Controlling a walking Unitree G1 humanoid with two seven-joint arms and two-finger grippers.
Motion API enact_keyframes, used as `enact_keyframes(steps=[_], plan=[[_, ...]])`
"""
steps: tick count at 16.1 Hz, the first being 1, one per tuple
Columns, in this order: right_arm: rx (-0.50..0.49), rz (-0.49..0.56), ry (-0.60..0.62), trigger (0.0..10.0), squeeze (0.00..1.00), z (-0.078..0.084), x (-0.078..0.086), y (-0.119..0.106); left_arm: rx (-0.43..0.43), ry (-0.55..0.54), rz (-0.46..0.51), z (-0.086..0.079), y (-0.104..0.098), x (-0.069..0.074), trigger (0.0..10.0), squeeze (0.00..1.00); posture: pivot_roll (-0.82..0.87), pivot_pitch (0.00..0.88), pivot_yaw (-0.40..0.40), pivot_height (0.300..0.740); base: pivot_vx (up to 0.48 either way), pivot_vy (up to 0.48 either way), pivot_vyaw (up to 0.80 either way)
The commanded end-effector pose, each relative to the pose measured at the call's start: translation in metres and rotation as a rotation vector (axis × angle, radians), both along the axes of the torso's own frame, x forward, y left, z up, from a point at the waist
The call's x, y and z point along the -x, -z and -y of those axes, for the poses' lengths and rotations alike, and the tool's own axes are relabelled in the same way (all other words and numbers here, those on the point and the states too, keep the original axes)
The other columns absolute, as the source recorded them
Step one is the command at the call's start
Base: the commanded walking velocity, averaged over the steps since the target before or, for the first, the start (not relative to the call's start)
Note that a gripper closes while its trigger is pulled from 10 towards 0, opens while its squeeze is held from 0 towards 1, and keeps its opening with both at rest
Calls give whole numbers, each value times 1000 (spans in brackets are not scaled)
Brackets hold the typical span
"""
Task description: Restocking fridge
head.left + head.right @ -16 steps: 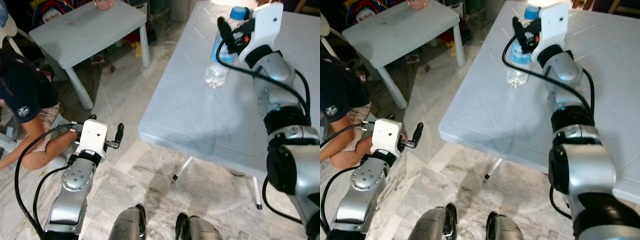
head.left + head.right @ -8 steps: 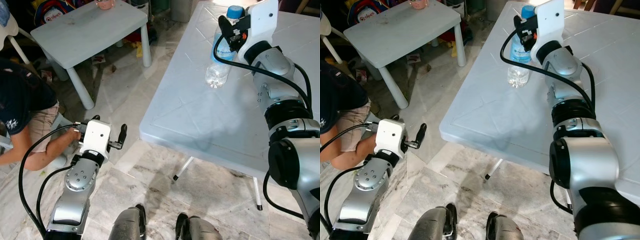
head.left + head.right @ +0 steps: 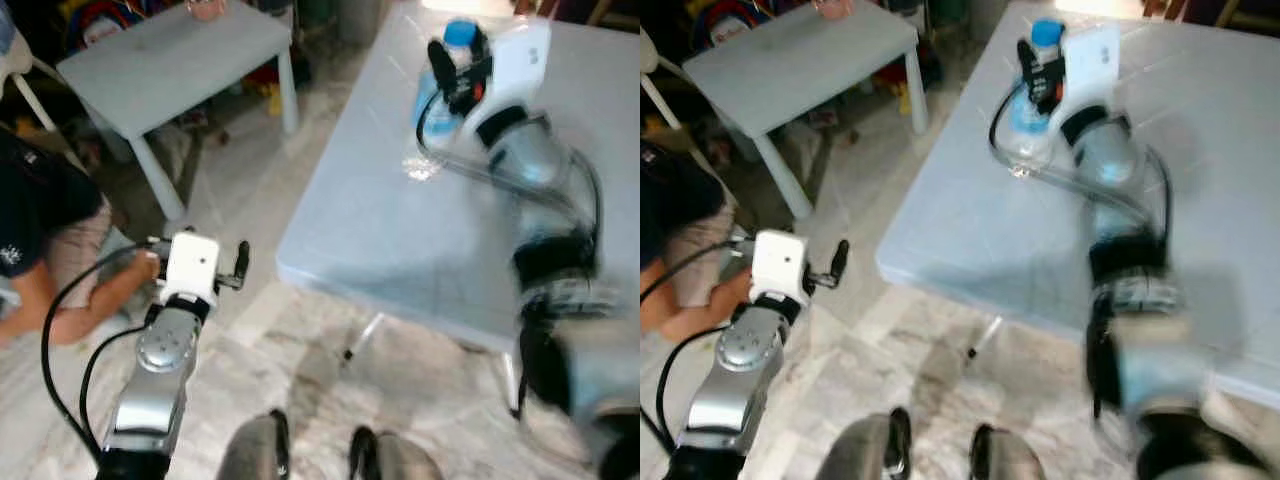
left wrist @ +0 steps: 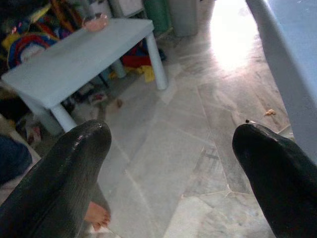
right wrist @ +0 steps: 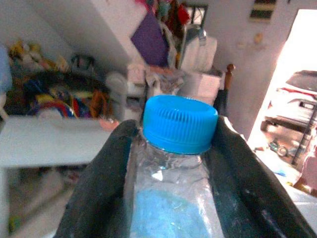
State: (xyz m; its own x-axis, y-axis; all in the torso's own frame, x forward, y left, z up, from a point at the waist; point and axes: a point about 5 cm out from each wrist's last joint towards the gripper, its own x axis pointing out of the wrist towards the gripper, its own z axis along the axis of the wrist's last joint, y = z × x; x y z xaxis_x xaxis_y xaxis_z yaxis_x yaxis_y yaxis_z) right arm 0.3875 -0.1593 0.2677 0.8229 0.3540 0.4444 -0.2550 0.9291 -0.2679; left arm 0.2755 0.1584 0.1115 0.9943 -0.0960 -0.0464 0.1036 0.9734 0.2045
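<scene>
A clear water bottle (image 3: 430,115) with a blue cap (image 5: 180,124) and blue label stands near the left edge of the large pale table (image 3: 380,235). My right gripper (image 3: 452,72) is shut on its neck, one black finger (image 5: 106,183) on each side just under the cap. Blur hides whether the bottle's base rests on the table. My left gripper (image 3: 236,264) hangs low over the marble floor beside the table, open, with nothing between its fingers (image 4: 74,168).
A small pale table (image 3: 170,60) with a pink cup (image 4: 94,22) stands at the far left, clutter and toys behind it. A person (image 3: 40,220) crouches on the floor by my left arm. My feet (image 3: 320,450) stand on the marble floor.
The whole picture has turned blurry and shifted slightly, so the camera is moving. The right gripper keeps its hold on the bottle. The left arm has hardly moved.
</scene>
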Motion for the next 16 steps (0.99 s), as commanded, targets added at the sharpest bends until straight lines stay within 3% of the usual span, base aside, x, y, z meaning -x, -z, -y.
enact_keyframes(steps=[1, 3, 6, 10, 16], plan=[[-16, -15, -30, 10000, 0, -7, 4, 5, -1, -15, -25, 0, 7, 2, 10000, 0, 121, 155, -1, 740, -315, 0, 0], [-43, 13, -35, 10000, 0, -15, 21, 11, 8, -15, -30, 3, 10, 0, 10000, 0, 120, 136, -15, 740, -319, 0, 0], [-181, -38, 30, 10000, 0, -13, 46, 30, 16, -30, -34, 1, 15, -4, 10000, 0, 105, 106, -25, 740, -322, 0, 0], [-202, -81, 70, 10000, 0, -9, 52, 45, 22, -28, -38, 5, 17, -8, 10000, 0, 81, 81, -30, 740, -338, 0, 0], [-171, -119, 43, 10000, 0, -20, 58, 50, 42, -23, -18, 14, 18, -15, 10000, 0, 69, 61, -46, 740, -361, 0, 0]])
